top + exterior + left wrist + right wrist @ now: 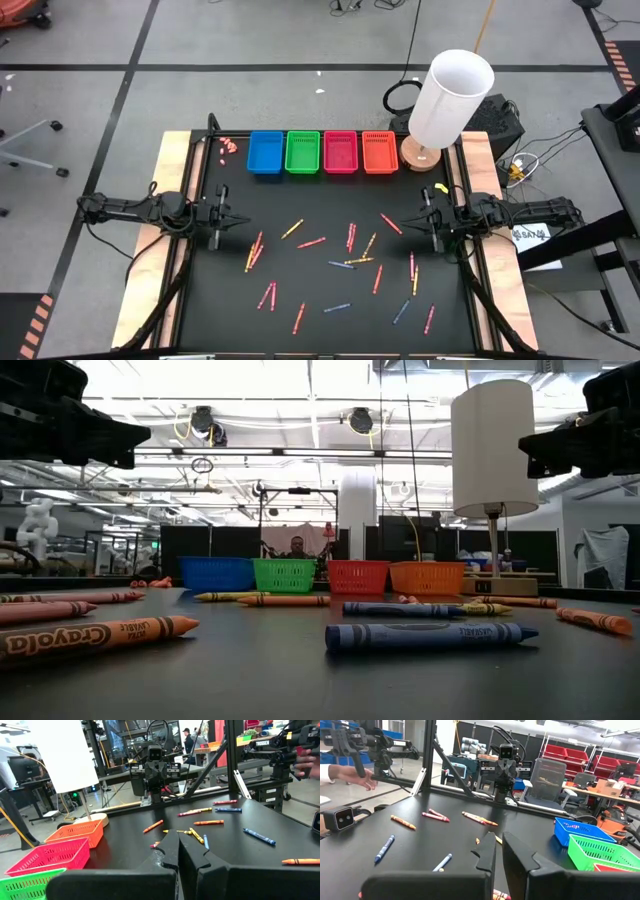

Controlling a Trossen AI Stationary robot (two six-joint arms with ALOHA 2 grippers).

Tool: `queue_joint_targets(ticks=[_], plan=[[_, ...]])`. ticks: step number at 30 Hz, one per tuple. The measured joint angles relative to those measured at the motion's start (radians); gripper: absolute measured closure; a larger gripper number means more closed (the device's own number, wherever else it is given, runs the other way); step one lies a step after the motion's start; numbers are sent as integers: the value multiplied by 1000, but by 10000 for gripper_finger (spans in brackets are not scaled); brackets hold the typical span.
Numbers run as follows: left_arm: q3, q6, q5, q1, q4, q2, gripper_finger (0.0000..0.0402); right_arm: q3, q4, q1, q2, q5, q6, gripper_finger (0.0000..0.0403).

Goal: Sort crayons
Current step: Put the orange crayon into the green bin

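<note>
Roughly two dozen crayons (345, 262) are lying scattered across the middle and near part of the black table (330, 200), all round its centre, none of them yet in a basket; an exact count is not possible, since several are overlapping or lying in pairs. They are looking light, stiff and paper-wrapped, so they are likely rolling easily and snapping if squeezed hard; taking each one across its middle, jaws set crosswise to its length, seems the safest hold. Four baskets are standing in a row at twelve o'clock: blue (265, 152), green (302, 152), pink (340, 152) and orange (379, 152). One white lamp (447, 105) is standing at about one o'clock. The left gripper (243, 217) is hovering at nine o'clock, its jaws pressed together on nothing; the right gripper (407, 222) is hovering at three o'clock, its jaws likewise closed and empty.
</note>
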Motion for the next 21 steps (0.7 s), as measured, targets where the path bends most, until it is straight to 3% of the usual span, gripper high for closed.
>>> queue_joint_targets(ticks=[9, 15, 21], plan=[[0, 0, 0, 0, 0, 0, 401, 0, 0, 0, 0, 0, 7, 385], [0, 0, 0, 0, 0, 0, 401, 0, 0, 0, 0, -1, 144, 385], [0, 0, 0, 0, 0, 0, 401, 8, 17, 0, 1, -1, 131, 385]])
